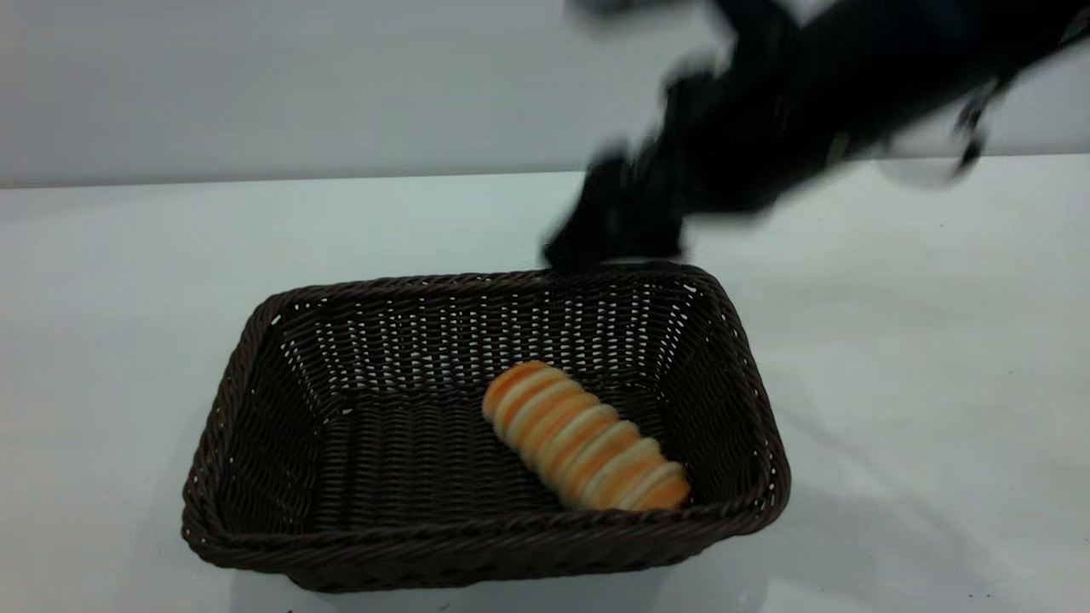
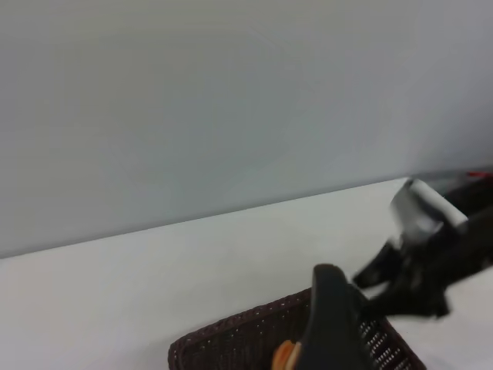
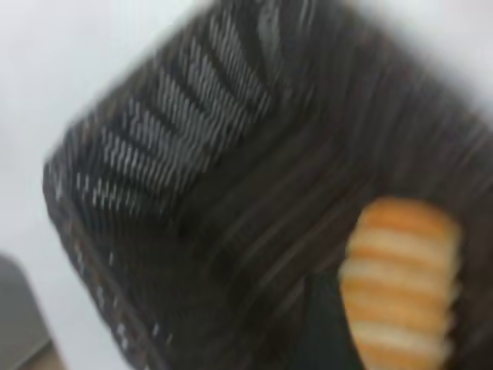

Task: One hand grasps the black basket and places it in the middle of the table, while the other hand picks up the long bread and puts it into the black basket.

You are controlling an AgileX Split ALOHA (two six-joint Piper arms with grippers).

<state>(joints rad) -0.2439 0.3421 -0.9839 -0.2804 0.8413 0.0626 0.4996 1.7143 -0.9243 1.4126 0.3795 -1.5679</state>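
Observation:
The black basket stands on the white table, near the middle and towards the front. The long bread lies slantwise on the basket's floor, in its right half, free of any gripper. My right gripper hangs just above the basket's far rim, right of centre, open and empty, and blurred. The right wrist view looks down on the bread inside the basket. A dark part of my left gripper shows in the left wrist view, over a corner of the basket. The left arm is out of the exterior view.
A pale grey wall stands behind the table's far edge. Bare tabletop lies all round the basket. The right arm shows beyond the basket in the left wrist view.

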